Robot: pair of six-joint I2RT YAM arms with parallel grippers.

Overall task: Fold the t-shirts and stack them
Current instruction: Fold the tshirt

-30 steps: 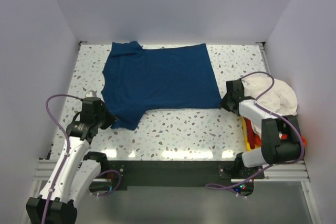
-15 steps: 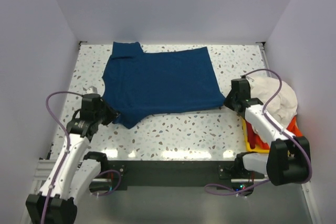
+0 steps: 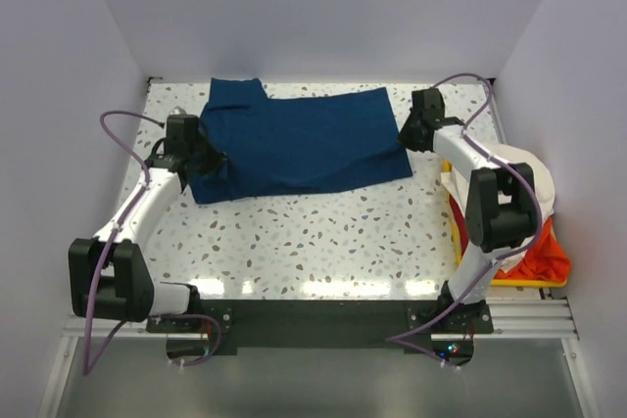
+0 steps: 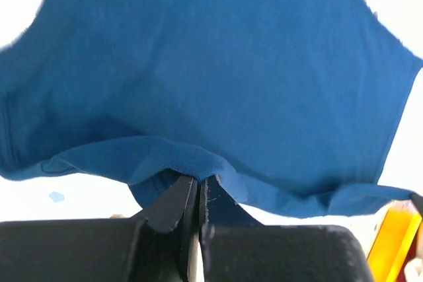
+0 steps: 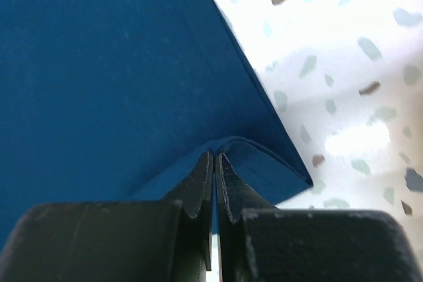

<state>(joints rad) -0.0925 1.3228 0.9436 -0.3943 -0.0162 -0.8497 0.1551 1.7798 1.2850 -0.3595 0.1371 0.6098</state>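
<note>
The navy blue t-shirt (image 3: 294, 139) lies at the back of the table, its near half folded over towards the far edge. My left gripper (image 3: 204, 150) is shut on its left folded edge; the left wrist view shows the cloth (image 4: 218, 84) pinched at the fingertips (image 4: 198, 179). My right gripper (image 3: 405, 134) is shut on the shirt's right edge; the right wrist view shows the doubled hem (image 5: 258, 156) held at the jaws (image 5: 216, 156). A cream-white t-shirt (image 3: 514, 178) and an orange-red one (image 3: 539, 252) lie piled at the right.
A yellow plastic bin (image 3: 458, 242) holds the cream and orange-red shirts at the table's right edge. White walls close in the table at the left, back and right. The speckled tabletop (image 3: 313, 242) lies bare in front of the shirt.
Both grippers have carried the shirt's near edge away from me towards the back, folding the near half over the far half. The shirt now covers a shorter strip.
</note>
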